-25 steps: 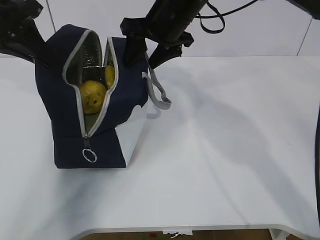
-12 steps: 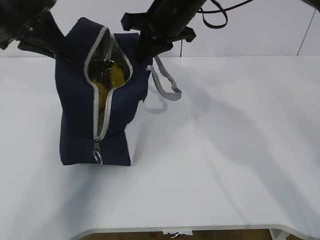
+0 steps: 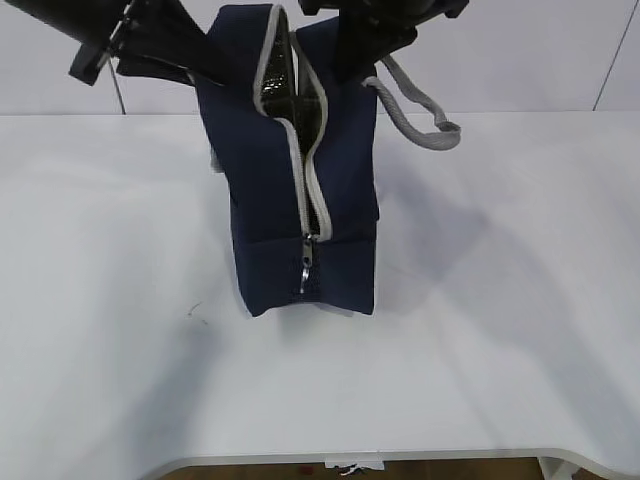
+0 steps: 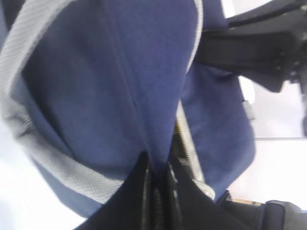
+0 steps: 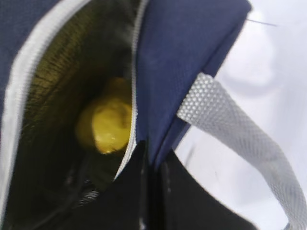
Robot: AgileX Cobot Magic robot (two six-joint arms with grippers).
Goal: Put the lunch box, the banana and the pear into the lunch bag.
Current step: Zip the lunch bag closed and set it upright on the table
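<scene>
The navy lunch bag (image 3: 265, 200) hangs from both grippers just above the table's middle, its zipper end facing the camera and its opening a narrow slit. My left gripper (image 3: 205, 65) is shut on the bag's left wall near the top; it also shows in the left wrist view (image 4: 158, 167), pinching blue fabric (image 4: 120, 81). My right gripper (image 3: 350, 55) is shut on the right wall by the zipper edge, as the right wrist view (image 5: 154, 160) shows. Inside the foil lining a rounded yellow fruit, seemingly the pear (image 5: 108, 127), is visible. The banana and lunch box are hidden.
A grey webbing handle (image 3: 420, 105) hangs off the bag's right side and crosses the right wrist view (image 5: 230, 134). The zipper pull (image 3: 305, 270) dangles low on the bag's front. The white table (image 3: 500, 300) stretches around; its front edge runs along the bottom.
My left gripper has carried the bag to the right, toward the table's middle, and turned it. The opening has narrowed, and the yellow fruit no longer shows in the exterior view.
</scene>
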